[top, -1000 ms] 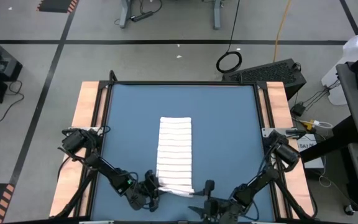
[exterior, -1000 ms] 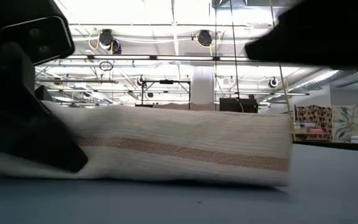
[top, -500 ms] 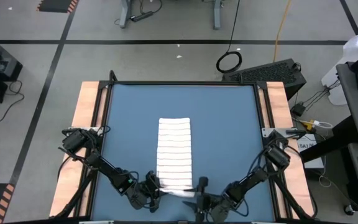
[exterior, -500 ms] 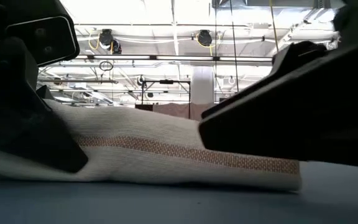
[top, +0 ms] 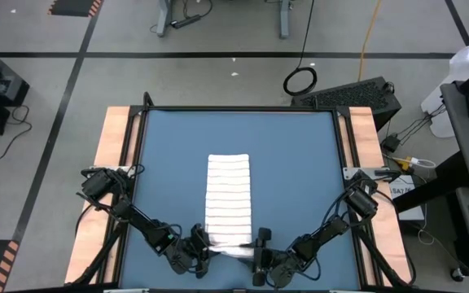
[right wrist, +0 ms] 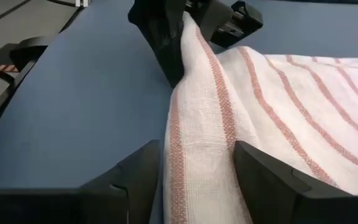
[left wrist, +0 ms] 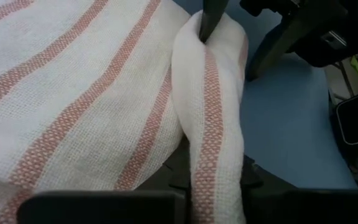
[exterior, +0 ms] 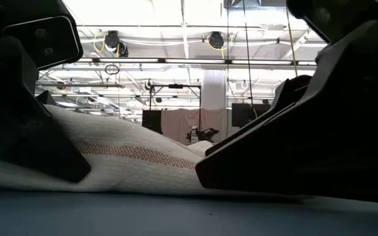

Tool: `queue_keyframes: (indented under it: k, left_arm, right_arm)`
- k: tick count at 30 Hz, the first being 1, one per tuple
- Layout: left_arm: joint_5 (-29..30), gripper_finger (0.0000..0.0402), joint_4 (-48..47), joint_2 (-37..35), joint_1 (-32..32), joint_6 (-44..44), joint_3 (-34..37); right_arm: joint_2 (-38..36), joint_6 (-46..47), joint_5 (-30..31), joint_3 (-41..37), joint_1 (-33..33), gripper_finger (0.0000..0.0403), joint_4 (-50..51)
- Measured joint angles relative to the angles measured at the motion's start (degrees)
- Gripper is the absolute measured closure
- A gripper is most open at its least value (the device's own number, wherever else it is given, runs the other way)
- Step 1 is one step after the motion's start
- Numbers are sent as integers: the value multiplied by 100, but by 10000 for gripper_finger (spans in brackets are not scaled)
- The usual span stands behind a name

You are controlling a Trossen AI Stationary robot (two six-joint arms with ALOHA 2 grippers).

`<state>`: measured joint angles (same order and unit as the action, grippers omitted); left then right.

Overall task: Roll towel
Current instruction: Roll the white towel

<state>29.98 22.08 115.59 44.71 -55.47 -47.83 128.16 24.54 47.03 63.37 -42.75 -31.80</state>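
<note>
The towel (top: 229,195), white with narrow stripes, lies as a long folded strip in the middle of the blue table, running from far to near. Its near end is raised into a fold (exterior: 130,157) that runs left to right. My left gripper (top: 202,242) is shut on the fold's left end and shows in the left wrist view (left wrist: 213,186). My right gripper (top: 259,242) is at the fold's right end, with the cloth between its fingers (right wrist: 197,180). In the low view the left gripper (exterior: 25,118) and the right gripper (exterior: 307,131) hide both ends of the fold. My left gripper pinches the left end of the raised fold (left wrist: 215,155) between its two fingers, several layers. The fingers come low from the table's left and lie along the fold. The fold stands up off the table, and the rest of the towel lies flat. My right gripper has the right end of the raised fold (right wrist: 197,146) between its two fingers, and the cloth fills the gap. The fingers come low from the table's right and lie along the fold. One fingertip (left wrist: 209,18) dents the cloth.
The blue tabletop (top: 300,163) has bare room to the left, right and far side of the towel. Wooden boards (top: 114,163) flank it on both sides. The near table edge lies just behind both grippers.
My right gripper has gone toward the table's left, up to the right end of the towel's near fold, and now has that end between its fingers. The fold's right end has sunk lower, while its left end stays raised in my left gripper.
</note>
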Motion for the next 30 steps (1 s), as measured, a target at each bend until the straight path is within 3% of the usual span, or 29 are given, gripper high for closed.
queue_keyframes:
  k: [6, 12, 18, 25, 30]
  left_arm:
    - [-1, 350, 0, 2, 7, 138, 0]
    - [2, 350, 0, 4, 9, 199, 0]
    - [9, 350, 2, 4, 19, 227, 0]
    - [28, 350, 14, 7, 44, 498, 0]
    - [67, 338, 15, 9, 79, 554, 4]
  right_arm:
    - [0, -711, 378, 0, -82, 165, -241]
    - [0, -178, 72, 0, 5, 138, 108]
    - [-9, 91, -10, 0, 58, 159, 180]
    - [-57, 1229, -508, 15, 271, 171, 521]
    - [-55, 1461, -666, 16, 299, 221, 544]
